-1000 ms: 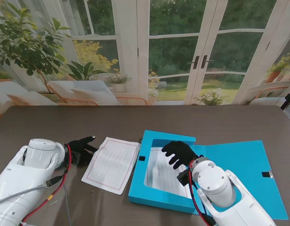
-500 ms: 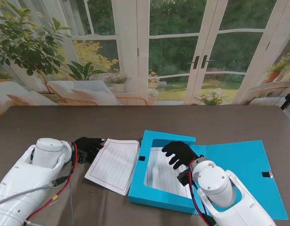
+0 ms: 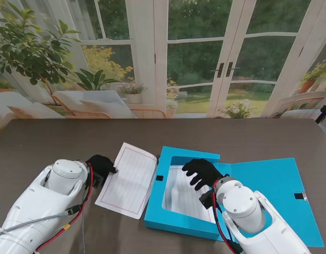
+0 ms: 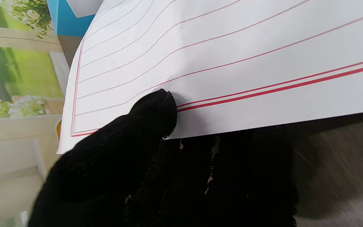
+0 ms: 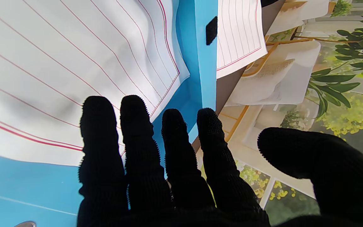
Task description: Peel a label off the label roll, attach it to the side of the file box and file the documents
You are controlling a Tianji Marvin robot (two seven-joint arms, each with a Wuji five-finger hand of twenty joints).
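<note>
1. Dark brown wooden table (image 3: 57,137) fills the scene, with a printed garden backdrop behind it.
2. Blue file box (image 3: 269,185) lies open on the table to the right of centre, its lid spread flat to the right.
3. One lined document (image 3: 184,196) with red ruling rests inside the box tray; the right wrist view shows the same sheet (image 5: 58,56) against the blue wall (image 5: 200,63).
4. A second lined sheet (image 3: 130,180) sits just left of the box, its left edge lifted off the table.
5. Left hand (image 3: 101,166), in a black glove, pinches that lifted edge; the left wrist view shows the thumb (image 4: 150,116) on top of the paper (image 4: 232,47) and the other fingers beneath it.
6. Right hand (image 3: 201,172), also gloved in black, hovers over the box tray holding nothing, its fingers (image 5: 134,119) straight and close together, thumb apart.
</note>
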